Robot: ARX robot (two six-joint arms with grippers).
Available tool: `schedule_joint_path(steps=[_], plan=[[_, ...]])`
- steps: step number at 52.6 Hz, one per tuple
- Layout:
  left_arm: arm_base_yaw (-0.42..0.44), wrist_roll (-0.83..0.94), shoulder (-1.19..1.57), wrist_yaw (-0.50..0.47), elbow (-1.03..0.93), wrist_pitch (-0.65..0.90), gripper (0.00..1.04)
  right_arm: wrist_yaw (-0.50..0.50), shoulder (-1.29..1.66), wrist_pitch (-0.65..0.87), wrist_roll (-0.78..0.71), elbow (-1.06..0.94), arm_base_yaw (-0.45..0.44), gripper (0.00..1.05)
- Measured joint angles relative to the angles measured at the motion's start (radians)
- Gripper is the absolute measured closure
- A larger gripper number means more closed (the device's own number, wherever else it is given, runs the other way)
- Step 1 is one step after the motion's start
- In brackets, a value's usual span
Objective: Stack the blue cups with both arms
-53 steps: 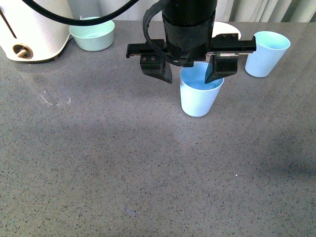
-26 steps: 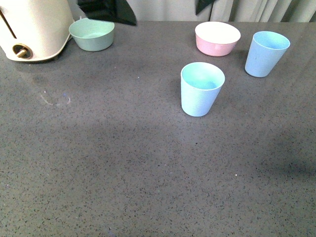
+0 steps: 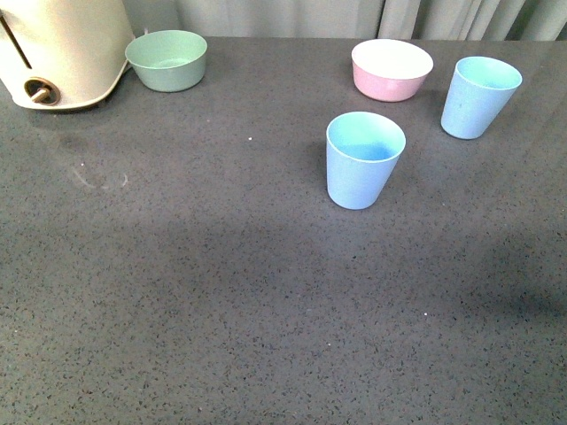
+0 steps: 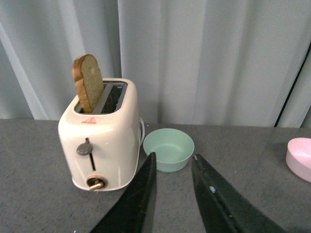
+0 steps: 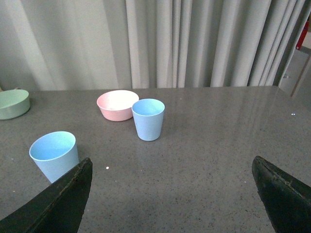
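Two light blue cups stand upright and apart on the grey table. One cup (image 3: 364, 159) is near the middle; it also shows in the right wrist view (image 5: 54, 154). The other cup (image 3: 478, 96) stands at the far right, next to the pink bowl; it shows in the right wrist view too (image 5: 148, 118). Neither arm shows in the front view. My left gripper (image 4: 174, 162) is partly open, closing and empty, held above the table facing the green bowl. My right gripper (image 5: 172, 187) is wide open and empty, well back from both cups.
A pink bowl (image 3: 392, 68) sits at the back, a green bowl (image 3: 166, 58) at the back left beside a cream toaster (image 3: 58, 49) that holds a slice of bread (image 4: 88, 82). Grey curtains hang behind the table.
The arm that hung over the middle cup has lifted up and out of the front view. Both cups stand where they were.
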Motion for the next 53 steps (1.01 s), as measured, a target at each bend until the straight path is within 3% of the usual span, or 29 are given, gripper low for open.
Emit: schedule_joint_path(steps=[6, 21, 35, 39, 53], plan=[[0.048, 0.005, -0.084, 0.05, -0.115, 0.012, 1.03, 0.0, 0.0, 0.0, 0.0, 0.0, 0.0, 0.09], [0.136, 0.013, -0.275, 0.136, -0.285, 0.001, 1.03, 0.0, 0.0, 0.0, 0.0, 0.0, 0.0, 0.09], [0.208, 0.013, -0.507, 0.203, -0.407, -0.114, 1.03, 0.0, 0.0, 0.0, 0.0, 0.0, 0.0, 0.09], [0.261, 0.014, -0.533, 0.279, -0.446, -0.085, 1.03, 0.0, 0.0, 0.0, 0.0, 0.0, 0.0, 0.09], [0.296, 0.014, -0.693, 0.294, -0.488, -0.22, 1.03, 0.0, 0.0, 0.0, 0.0, 0.0, 0.0, 0.09]])
